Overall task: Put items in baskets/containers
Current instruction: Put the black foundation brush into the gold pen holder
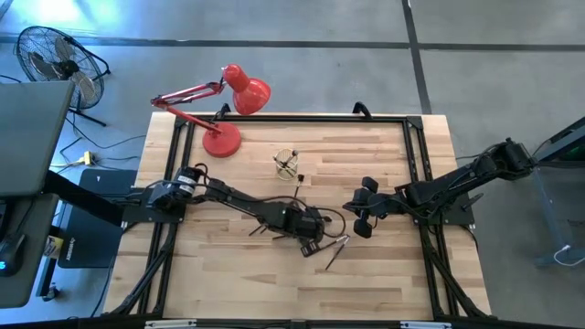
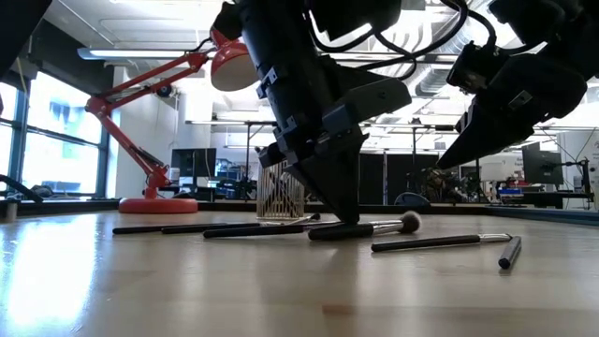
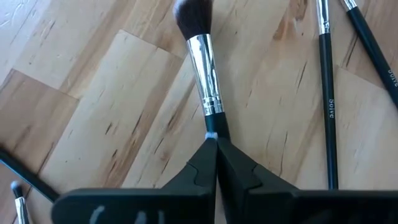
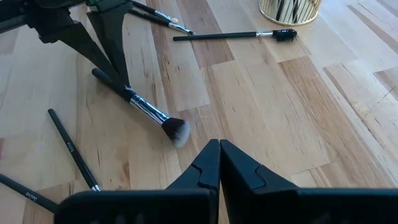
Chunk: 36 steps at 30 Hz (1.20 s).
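Note:
A large brush with a dark handle, silver ferrule and fluffy head [image 4: 177, 130] lies on the wooden table near its middle. My left gripper [image 3: 215, 142] stands over it, shut above its handle. My right gripper [image 4: 219, 146] hangs shut above the table to the right of that brush [image 1: 359, 212], touching nothing. The small gold wire cup [image 1: 287, 165] stands farther back with a few brushes upright in it. Several thin dark brushes [image 2: 440, 241] lie flat around the left gripper. My left gripper is shut just above the large brush's dark handle [image 3: 214, 127] just behind the silver ferrule, with nothing between its two fingertips. The fingers [image 4: 118, 62] come from above, slanting down, and end just above the handle. The brush lies flat on the table, its head [image 2: 410, 222] pointing right.
A red desk lamp [image 1: 224, 110] stands at the table's far left corner, its base [image 2: 157, 203] behind the brushes. Loose brushes [image 1: 334, 249] lie near and left of the left gripper [image 2: 234, 227]. Bare wood lies along the near edge and to the right.

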Tool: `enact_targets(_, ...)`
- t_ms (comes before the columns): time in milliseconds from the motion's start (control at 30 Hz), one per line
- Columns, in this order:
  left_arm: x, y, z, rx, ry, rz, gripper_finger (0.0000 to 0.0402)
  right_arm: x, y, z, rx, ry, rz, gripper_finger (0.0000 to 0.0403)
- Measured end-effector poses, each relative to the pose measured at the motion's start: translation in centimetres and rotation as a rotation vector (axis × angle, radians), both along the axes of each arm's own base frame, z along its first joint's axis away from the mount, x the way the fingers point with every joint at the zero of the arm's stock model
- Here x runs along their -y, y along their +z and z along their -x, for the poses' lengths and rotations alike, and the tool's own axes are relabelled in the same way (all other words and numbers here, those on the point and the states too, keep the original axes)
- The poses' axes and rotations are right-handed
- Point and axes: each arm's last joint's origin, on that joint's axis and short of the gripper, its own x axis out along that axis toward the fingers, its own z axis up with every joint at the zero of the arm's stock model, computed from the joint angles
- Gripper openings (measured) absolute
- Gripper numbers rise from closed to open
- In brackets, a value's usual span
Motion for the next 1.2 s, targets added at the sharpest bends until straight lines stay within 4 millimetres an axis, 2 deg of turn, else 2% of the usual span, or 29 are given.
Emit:
enact_targets(233,0.0,0.1,0.0,-0.001,0.001,0.005,0.0,0.0,0.0,0.0,0.0,0.0,0.0,0.0005)
enact_targets(333,0.0,0.9,0.2,0.007,0.002,0.001,0.0,0.0,0.0,0.0,0.0,0.0,0.0,0.0002)
enact_targets(533,0.0,1.3,0.3,-0.034,0.005,-0.026,0.0,0.0,0.0,0.0,0.0,0.0,0.0,0.0006)
enact_targets(767,0.5,2.3,0.0,-0.002,-0.014,-0.072,0.0,0.0,0.0,0.0,-0.003,0.0,0.001,0.0002)
enact_targets(933,0.4,4.5,0.6,0.041,0.024,-0.171,0.0,0.0,0.0,0.0,-0.007,0.0,0.002,0.0004)
enact_targets(967,0.4,5.1,1.2,0.023,0.028,-0.208,0.0,0.0,0.0,0.0,-0.008,0.0,0.002,0.0004)
enact_targets(1067,0.7,7.6,1.7,0.118,0.059,-0.284,0.0,0.0,-0.1,0.1,-0.015,-0.001,0.003,0.0002)
enact_targets(1200,1.3,10.0,3.7,0.174,0.077,-0.396,0.0,0.0,-0.1,0.1,-0.019,-0.005,-0.001,0.0003)
